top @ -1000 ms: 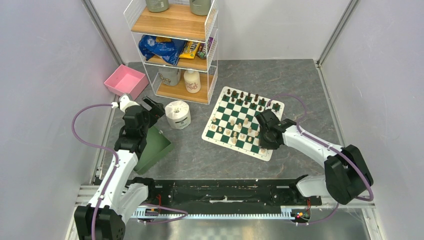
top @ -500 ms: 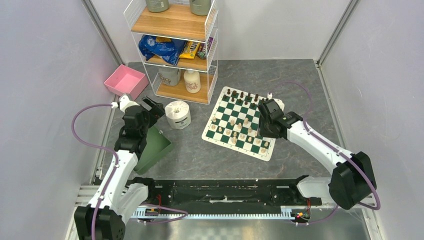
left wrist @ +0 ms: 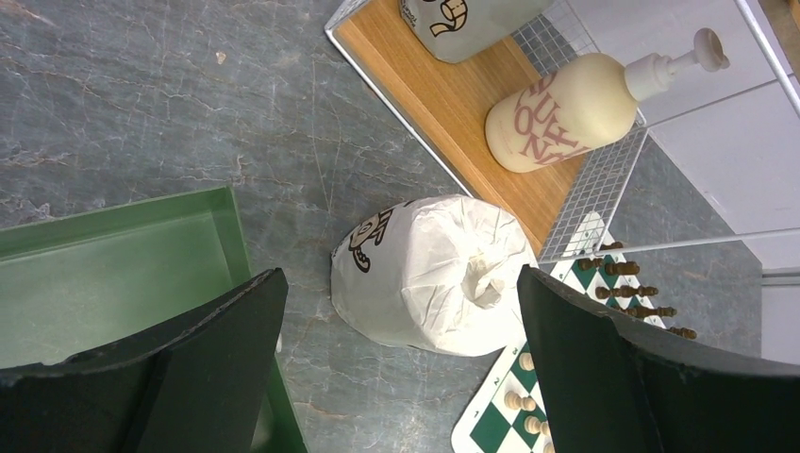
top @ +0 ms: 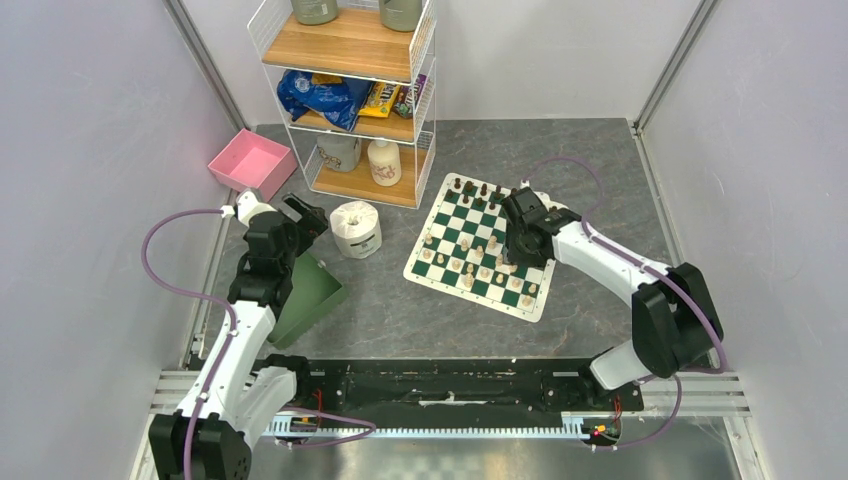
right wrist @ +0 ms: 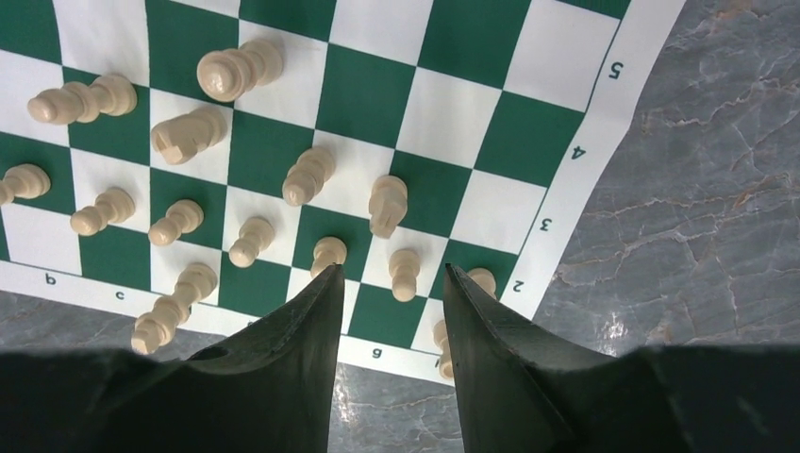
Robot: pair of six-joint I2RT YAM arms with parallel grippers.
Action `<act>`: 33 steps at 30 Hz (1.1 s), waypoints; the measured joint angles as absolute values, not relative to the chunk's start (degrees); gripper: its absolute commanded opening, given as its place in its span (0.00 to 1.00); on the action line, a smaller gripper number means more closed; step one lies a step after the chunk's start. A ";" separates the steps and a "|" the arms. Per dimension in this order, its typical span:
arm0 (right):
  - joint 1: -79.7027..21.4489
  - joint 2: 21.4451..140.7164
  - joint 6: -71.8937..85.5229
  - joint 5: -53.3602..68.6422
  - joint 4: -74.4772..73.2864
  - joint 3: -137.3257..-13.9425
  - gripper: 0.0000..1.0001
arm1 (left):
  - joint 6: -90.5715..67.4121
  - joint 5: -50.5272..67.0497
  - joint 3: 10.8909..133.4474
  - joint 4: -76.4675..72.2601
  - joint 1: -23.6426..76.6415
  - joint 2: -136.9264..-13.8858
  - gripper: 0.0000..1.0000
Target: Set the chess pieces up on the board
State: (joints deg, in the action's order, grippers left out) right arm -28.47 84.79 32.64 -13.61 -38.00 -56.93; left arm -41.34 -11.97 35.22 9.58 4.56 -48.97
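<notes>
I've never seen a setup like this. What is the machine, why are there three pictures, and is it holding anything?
It is a robot: a left arm and a right arm, bolted at the near edge of a table. Each ends in a two-finger gripper. The wide picture comes from a fixed camera above and behind the arms. The other two come from small cameras on the wrists, so the dark shapes at the bottom are the arm's own fingers.

On the table are a green and white board with cream pieces and dark pieces, a toilet roll, a green bin, a pink bin and a shelf rack.

The left gripper is wide open, pointed at the roll. The right gripper hovers over the cream pieces, fingers apart. Neither holds anything.
</notes>
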 measured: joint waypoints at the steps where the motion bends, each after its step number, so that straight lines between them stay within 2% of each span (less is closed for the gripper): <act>1: -28.38 85.36 32.53 -13.58 -37.93 -57.19 0.51 | -41.34 -11.99 35.22 9.61 4.51 -48.97 1.00; 8: -27.14 88.99 31.88 -13.30 -37.04 -58.54 0.50 | -41.32 -11.99 35.22 9.76 4.47 -48.97 1.00; 33: -26.76 93.71 31.38 -12.14 -34.72 -59.20 0.32 | -41.32 -11.97 35.22 9.76 4.45 -49.01 1.00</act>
State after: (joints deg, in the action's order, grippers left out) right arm -26.76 93.71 31.38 -12.14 -34.72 -59.20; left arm -41.32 -11.97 35.22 9.76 4.45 -49.01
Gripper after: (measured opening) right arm 0.347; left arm 0.994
